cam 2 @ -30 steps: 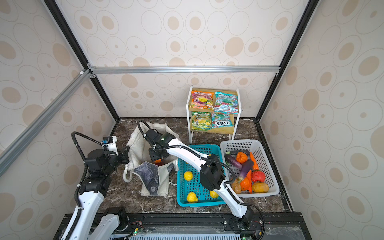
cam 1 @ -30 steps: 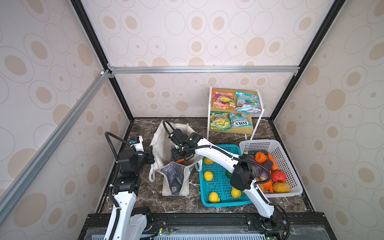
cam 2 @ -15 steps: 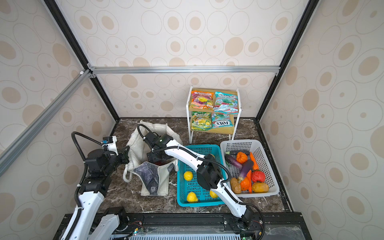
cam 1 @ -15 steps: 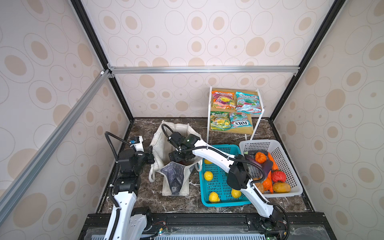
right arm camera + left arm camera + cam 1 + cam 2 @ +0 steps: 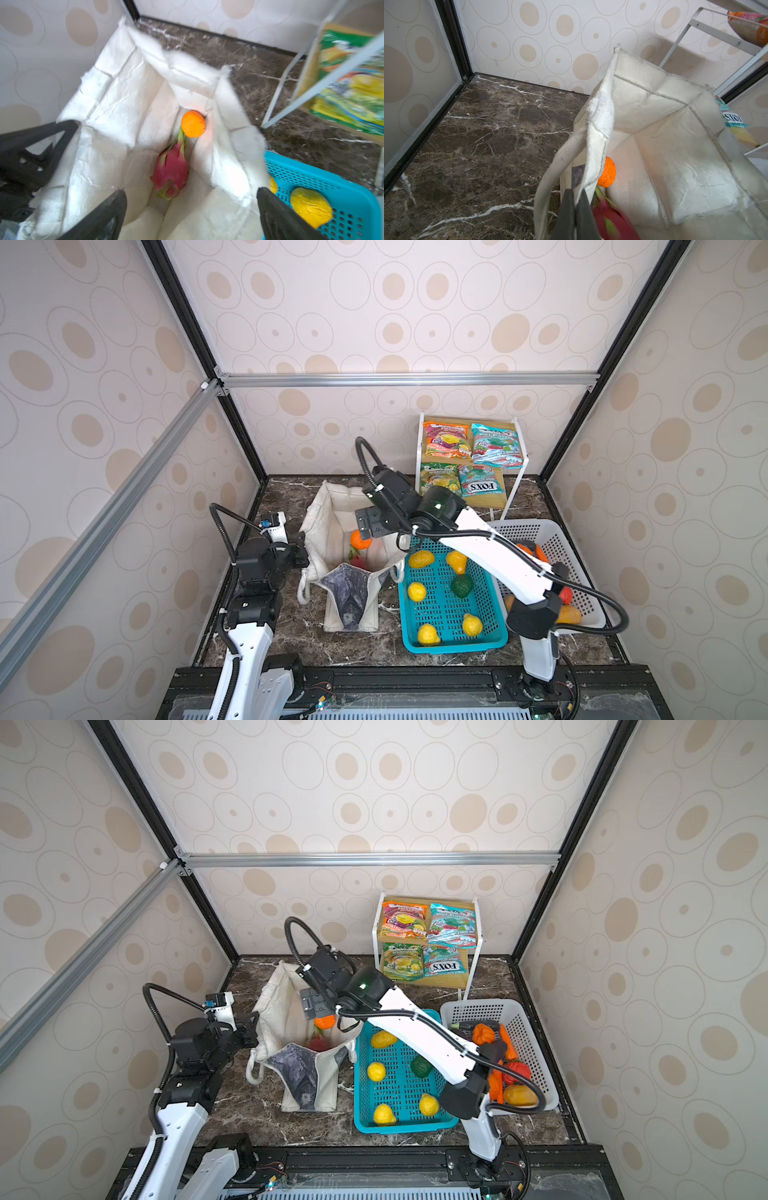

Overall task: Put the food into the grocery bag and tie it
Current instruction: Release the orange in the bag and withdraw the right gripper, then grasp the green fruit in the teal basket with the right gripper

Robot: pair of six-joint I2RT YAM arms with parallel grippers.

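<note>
While both top views look down on the counter [image 5: 299,626], grocery bag [image 5: 332,512]: stands open left of the middle, printed front panel folded outward toward the near edge.
left gripper [image 5: 305,551]: at the bag's left rim.
right gripper [image 5: 365,533]: over the bag's mouth, its arm reaching across from the right.
orange [image 5: 360,540]: inside the bag, just under the right gripper.
dragon fruit [image 5: 358,562]: a pink patch deeper in the bag, near the front wall.
teal basket [image 5: 453,645]: just right of the bag, holding yellow fruits [image 5: 416,591] and a dark green fruit [image 5: 462,585].
white basket [image 5: 579,564]: right of the teal basket, its produce partly hidden by the right arm.
candy packets [image 5: 446,441]: four on the rack [image 5: 498,501] by the back wall, apart from the bag.
left wrist view, left gripper [image 5: 576,209]: dark fingers pressed together, pinching the bag's rim beside a handle [image 5: 550,178].
left wrist view, contents: orange [image 5: 607,175] and dragon fruit [image 5: 610,218] behind the pinched wall.
right wrist view, right gripper [image 5: 191,191]: fingers spread wide, nothing between them, bag mouth below.
right wrist view, contents: dragon fruit [image 5: 171,172] lies on the bag's bottom. The orange [image 5: 193,124] is at its green tip by the far wall, but I cannot tell if it rests there.
</note>
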